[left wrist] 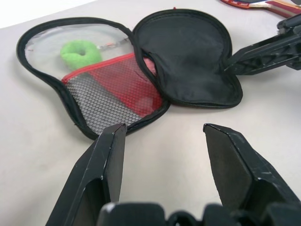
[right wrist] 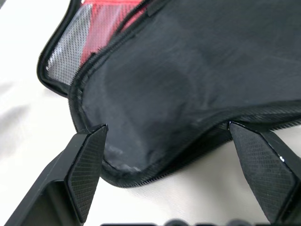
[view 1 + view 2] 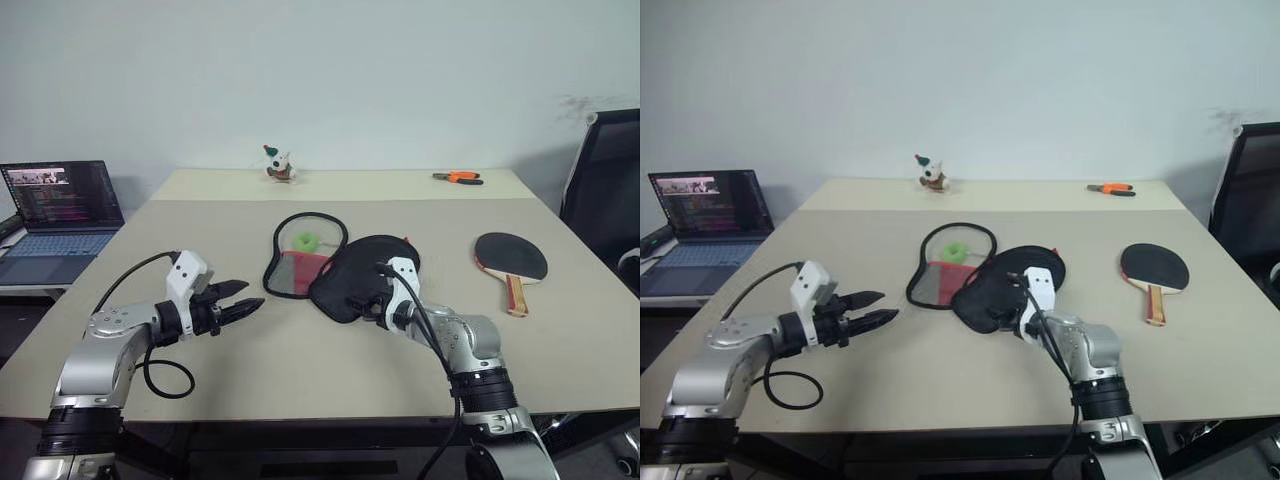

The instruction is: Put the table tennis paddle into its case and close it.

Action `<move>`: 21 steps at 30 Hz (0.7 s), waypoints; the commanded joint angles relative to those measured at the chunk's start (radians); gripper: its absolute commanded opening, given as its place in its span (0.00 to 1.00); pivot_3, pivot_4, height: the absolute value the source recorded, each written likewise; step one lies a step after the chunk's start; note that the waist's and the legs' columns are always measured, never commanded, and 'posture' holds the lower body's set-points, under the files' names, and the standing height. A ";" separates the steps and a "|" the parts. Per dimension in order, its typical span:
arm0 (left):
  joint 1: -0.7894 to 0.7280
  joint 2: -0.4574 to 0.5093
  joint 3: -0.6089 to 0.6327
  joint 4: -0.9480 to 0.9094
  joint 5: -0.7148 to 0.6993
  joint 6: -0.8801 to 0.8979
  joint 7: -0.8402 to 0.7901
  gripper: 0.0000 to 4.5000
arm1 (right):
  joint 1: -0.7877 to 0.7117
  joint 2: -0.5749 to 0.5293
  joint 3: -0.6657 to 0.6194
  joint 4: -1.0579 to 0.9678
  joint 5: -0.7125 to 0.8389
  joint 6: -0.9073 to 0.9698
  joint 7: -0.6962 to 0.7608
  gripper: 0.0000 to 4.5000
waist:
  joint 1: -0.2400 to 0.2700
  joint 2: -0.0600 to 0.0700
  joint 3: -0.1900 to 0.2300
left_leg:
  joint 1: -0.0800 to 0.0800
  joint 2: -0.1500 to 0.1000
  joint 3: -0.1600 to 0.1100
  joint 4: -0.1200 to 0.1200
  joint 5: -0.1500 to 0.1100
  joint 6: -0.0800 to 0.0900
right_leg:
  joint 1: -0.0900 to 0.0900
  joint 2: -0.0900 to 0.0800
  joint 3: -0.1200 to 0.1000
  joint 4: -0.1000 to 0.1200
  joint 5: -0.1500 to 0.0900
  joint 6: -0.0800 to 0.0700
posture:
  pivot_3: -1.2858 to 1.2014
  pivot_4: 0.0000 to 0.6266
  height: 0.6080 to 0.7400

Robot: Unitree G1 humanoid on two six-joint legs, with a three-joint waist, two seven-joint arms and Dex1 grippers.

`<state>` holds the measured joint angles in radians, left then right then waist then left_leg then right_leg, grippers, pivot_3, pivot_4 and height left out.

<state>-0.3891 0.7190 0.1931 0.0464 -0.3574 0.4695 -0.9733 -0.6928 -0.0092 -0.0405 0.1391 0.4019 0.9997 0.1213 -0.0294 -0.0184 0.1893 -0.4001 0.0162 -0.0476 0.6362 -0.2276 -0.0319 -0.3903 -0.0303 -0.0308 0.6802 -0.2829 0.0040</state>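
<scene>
Both grippers work low over the beige table [image 3: 300, 370]. From the head, the left gripper [image 3: 238, 300] hovers with its black fingers parted and nothing between them, pointing toward the case [image 3: 335, 270], which lies unzipped and spread flat near the table's middle. One half shows a mesh pocket over red and a green ring [image 3: 304, 241]; the other, black half is partly covered by the right gripper [image 3: 372, 300], so its fingers are hard to make out here. Well to the right of the case lies the table tennis paddle [image 3: 511, 258], black face up, handle toward the robot, touching nothing. A laptop [image 3: 58, 215] at the left edge shows lines of text too small to read; a small figurine [image 3: 279, 165] and an orange-handled tool [image 3: 458, 177] sit at the far side.

From the left wrist, the fingers [image 1: 101, 174] stand apart and empty short of the mesh half; no print on the red panel can be read, and the paddle is cut off at the edge.

From the right wrist, the fingers [image 2: 87, 165] are spread wide at either side of the black half's zippered rim, not clamped on it
</scene>
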 commanded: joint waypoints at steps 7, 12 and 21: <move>0.014 0.018 0.015 -0.072 -0.035 -0.001 0.011 0.63 | 0.045 -0.086 0.058 -0.225 -0.006 0.038 0.074 1.00 | 0.000 0.000 0.000 | 0.000 0.000 0.000 -0.001 0.000 0.000 | -0.001 0.000 0.001 -0.001 0.000 0.000 | 0.52 0.24 1.00; 0.001 0.014 0.012 -0.074 -0.046 -0.001 0.012 0.63 | 0.088 -0.117 0.088 -0.304 -0.016 0.086 0.084 1.00 | 0.000 0.000 0.000 | 0.001 0.000 0.000 -0.002 0.000 0.000 | -0.001 0.001 0.002 0.000 0.000 0.000 | 0.52 0.24 1.00; -0.018 0.031 0.002 -0.073 -0.074 0.010 -0.027 0.63 | 0.072 -0.035 0.051 -0.111 -0.033 -0.002 0.074 1.00 | -0.001 0.000 0.000 | 0.001 -0.001 0.006 -0.005 0.000 0.000 | -0.005 0.002 0.008 0.001 0.000 0.000 | 0.52 0.24 1.00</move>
<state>-0.3875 0.7255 0.1856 0.0081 -0.4104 0.4798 -0.9832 -0.6010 -0.0508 0.0270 0.0066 0.3721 1.0296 0.1936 -0.0308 -0.0188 0.1890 -0.3994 0.0159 -0.0408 0.6307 -0.2276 -0.0319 -0.3964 -0.0283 -0.0216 0.6809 -0.2830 0.0038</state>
